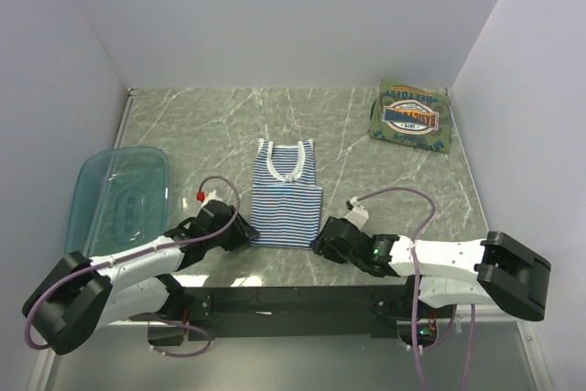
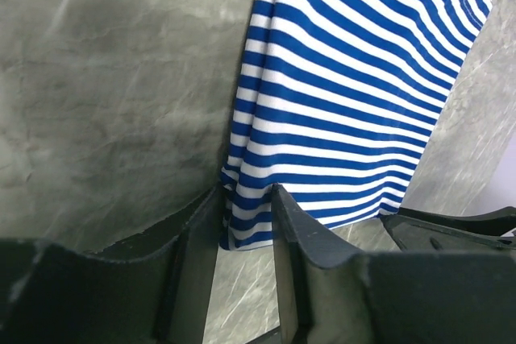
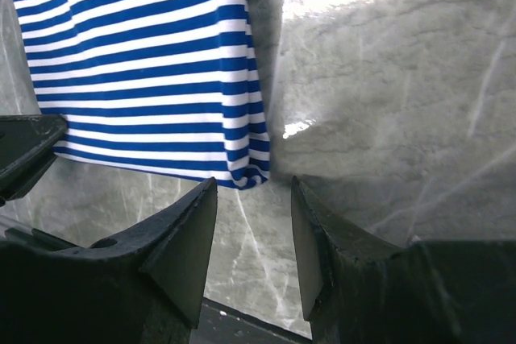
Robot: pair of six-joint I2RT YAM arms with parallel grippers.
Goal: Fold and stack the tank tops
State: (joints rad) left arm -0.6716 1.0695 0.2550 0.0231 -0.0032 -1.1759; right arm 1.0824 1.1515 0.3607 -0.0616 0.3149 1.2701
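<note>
Our left hand (image 2: 246,199) and right hand (image 3: 254,187), both spread, straddle the striped tank top's (image 1: 286,199) hem corners. One slipped pinch would skew our fold.

top external: high behind left claw (image 1: 244,232) and right claw (image 1: 322,243), looking down, far, whole table (image 1: 366,135) | wrists: close behind own claw, facing forward-down | shared: striped top (image 1: 286,199) hem; dark edge shape probably the other claw

The striped tank top (image 1: 286,194) is soft, matt knit cloth. The olive tank top (image 1: 412,116) is matt cloth with a smooth printed graphic. The tub (image 1: 92,168) is translucent, glossy plastic. The marbled tabletop (image 1: 201,125) is smooth and faintly shiny.
</note>
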